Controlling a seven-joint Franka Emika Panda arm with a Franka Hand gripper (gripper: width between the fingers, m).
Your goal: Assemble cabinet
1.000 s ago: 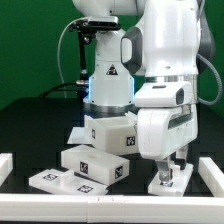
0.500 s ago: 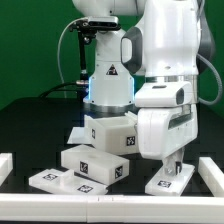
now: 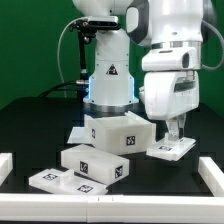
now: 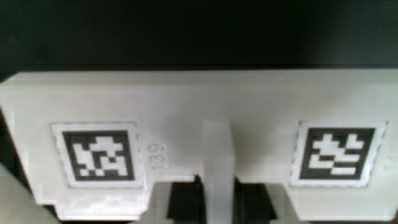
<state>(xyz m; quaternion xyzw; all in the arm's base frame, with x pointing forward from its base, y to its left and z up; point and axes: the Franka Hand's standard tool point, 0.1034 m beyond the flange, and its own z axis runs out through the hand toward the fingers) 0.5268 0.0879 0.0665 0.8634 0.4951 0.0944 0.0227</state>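
My gripper (image 3: pixel 176 133) is shut on a flat white cabinet panel (image 3: pixel 171 150) and holds it at the exterior view's right, beside the big white cabinet box (image 3: pixel 120 135). The panel is lifted off the table. In the wrist view the panel (image 4: pixel 214 105) fills the lower two thirds of the frame and carries two tags. The gripper (image 4: pixel 221 196) has its dark fingers (image 4: pixel 178 200) pressed on either side of the panel's middle rib. A second white cabinet piece (image 3: pixel 95 163) with tags lies in front of the box.
The marker board (image 3: pixel 55 180) lies at the front left. White border rails run along the left (image 3: pixel 5 165), the right (image 3: pixel 212 175) and the front of the black table. The robot's base (image 3: pixel 108 80) stands behind the box.
The gripper has risen and moved back from the front right with the panel held in it. The other cabinet pieces have not moved.
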